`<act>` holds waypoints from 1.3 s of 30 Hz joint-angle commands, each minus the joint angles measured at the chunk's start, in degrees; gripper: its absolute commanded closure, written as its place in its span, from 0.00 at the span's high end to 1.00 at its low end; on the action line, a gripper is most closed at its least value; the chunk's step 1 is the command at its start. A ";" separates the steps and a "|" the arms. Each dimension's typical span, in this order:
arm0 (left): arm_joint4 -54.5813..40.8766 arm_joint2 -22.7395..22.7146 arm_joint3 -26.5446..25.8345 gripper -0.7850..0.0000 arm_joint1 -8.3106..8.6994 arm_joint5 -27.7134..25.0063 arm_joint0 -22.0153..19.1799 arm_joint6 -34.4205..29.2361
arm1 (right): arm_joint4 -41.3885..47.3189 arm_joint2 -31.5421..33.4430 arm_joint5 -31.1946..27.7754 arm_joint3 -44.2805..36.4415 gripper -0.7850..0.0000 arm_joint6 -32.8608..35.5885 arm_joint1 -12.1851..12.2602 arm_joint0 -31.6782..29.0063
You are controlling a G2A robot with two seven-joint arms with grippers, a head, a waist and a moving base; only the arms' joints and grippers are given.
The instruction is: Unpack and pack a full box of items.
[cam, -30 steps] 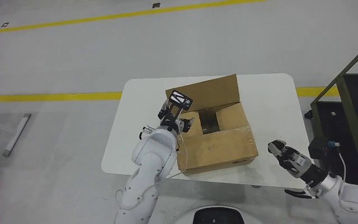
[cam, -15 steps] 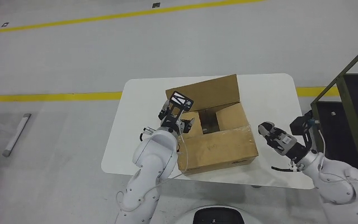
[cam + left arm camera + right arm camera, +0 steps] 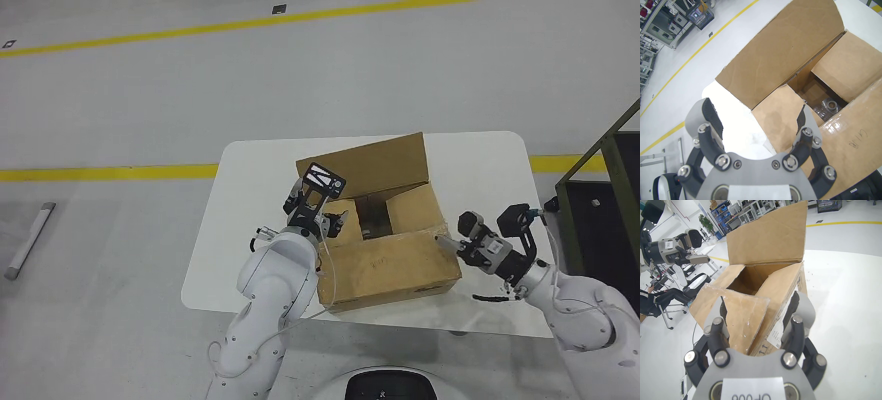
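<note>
Grey left gripper point(image 3: 755, 106) hovered, jaws wide, by the left inner flap point(image 3: 776, 121). The cardboard box point(image 3: 392, 265) sat open on the tabletop point(image 3: 235, 210). The right gripper point(image 3: 761, 298), jaws wide, straddled the taped front flap point(image 3: 742, 311), likely to fold it clear.

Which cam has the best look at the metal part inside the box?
Left wrist view: it looks down into the open box onto the metal part, ring shape clear. Top view gives a dim grey patch in the opening. Right wrist view catches the opening and inner wall from low.
</note>
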 commanded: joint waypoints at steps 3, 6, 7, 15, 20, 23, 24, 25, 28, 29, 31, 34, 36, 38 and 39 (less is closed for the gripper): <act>0.00 0.00 0.00 1.00 0.00 0.00 0.00 0.00 | -0.12 -0.48 -0.39 -0.12 0.82 0.22 0.20 0.01; 0.00 0.00 0.00 1.00 0.00 0.00 0.00 0.00 | -0.10 -0.90 -0.73 -0.04 0.79 -0.08 0.33 -0.05; 0.00 0.00 0.00 1.00 0.00 0.00 0.00 0.00 | -0.08 -0.94 -0.64 -0.07 0.80 -0.29 0.37 -0.06; 0.00 0.00 0.00 1.00 0.00 0.00 0.00 0.00 | 0.20 -1.24 -0.61 -0.37 0.78 -1.08 0.74 -0.41; 0.00 0.00 0.00 1.00 0.00 0.00 0.00 0.00 | 0.74 -2.41 -1.07 0.34 0.50 -0.82 0.90 -0.02; 0.00 0.00 0.00 1.00 0.00 0.00 0.00 0.00 | 2.44 -3.01 -1.20 0.76 0.46 -0.13 1.00 0.19; 0.00 0.00 0.00 1.00 0.00 0.00 0.00 0.00 | 3.22 -3.15 -1.28 0.94 0.44 0.31 1.05 0.29; 0.00 0.00 0.00 1.00 0.00 0.00 0.00 0.00 | 3.64 -3.27 -1.56 0.95 0.42 0.95 1.13 0.46; 0.00 0.00 0.00 1.00 0.00 0.00 0.00 0.00 | 5.77 -3.41 -2.55 1.08 0.35 2.46 1.36 0.68; 0.00 0.00 0.00 1.00 0.00 0.00 0.00 0.00 | 6.50 -3.26 -2.85 0.92 0.34 2.60 1.44 0.64; 0.00 0.00 0.00 1.00 0.00 0.00 0.00 0.00 | 8.78 -2.97 -3.53 0.65 0.32 3.28 1.62 0.32; 0.00 0.00 0.00 1.00 0.00 0.00 0.00 0.00 | 12.62 -2.24 -4.77 -0.08 0.33 4.61 1.94 -0.47; 0.00 0.00 0.00 1.00 0.00 0.00 0.00 0.00 | 14.87 -1.72 -5.67 -0.60 0.33 6.97 2.28 -1.19; 0.00 0.00 0.00 1.00 0.00 0.00 0.00 0.00 | 15.15 -1.16 -6.74 -1.00 0.27 9.74 2.69 -1.81; 0.00 0.00 0.00 1.00 0.00 0.00 0.00 0.00 | 16.24 -1.04 -6.95 -0.99 0.24 10.55 2.83 -2.08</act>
